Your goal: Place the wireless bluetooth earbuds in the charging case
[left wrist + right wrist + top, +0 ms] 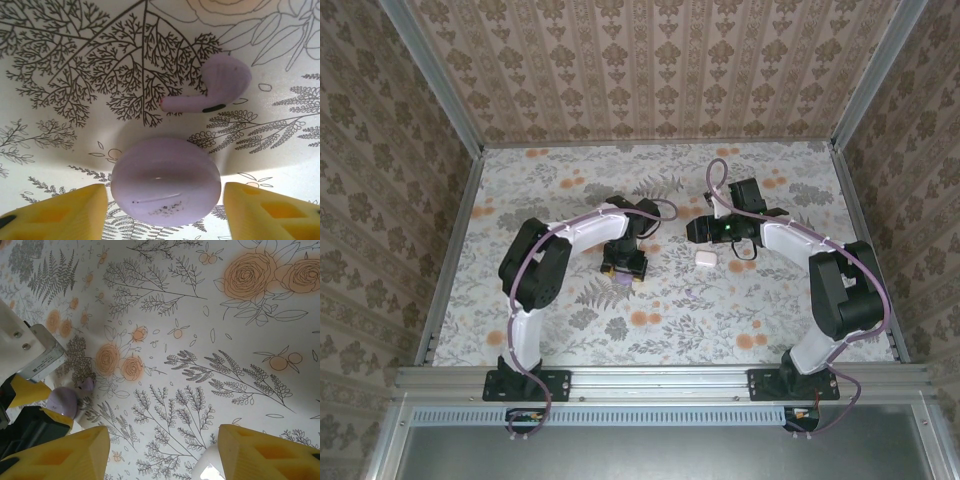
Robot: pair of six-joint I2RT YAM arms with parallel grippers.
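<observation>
A lilac rounded charging case, lid shut with a seam across it, lies on the floral tablecloth. My left gripper straddles it, open, with a thin gap between the case and each yellow finger. Just beyond the case lies one lilac earbud, its stem pointing left. From above, the left gripper points down over the case. The right wrist view shows the same case and earbud at far left. My right gripper hangs open over bare cloth, holding nothing.
A white rounded box sits on the cloth between the two arms, close under the right gripper; its corner shows by my right finger. Patterned walls close in the table on three sides.
</observation>
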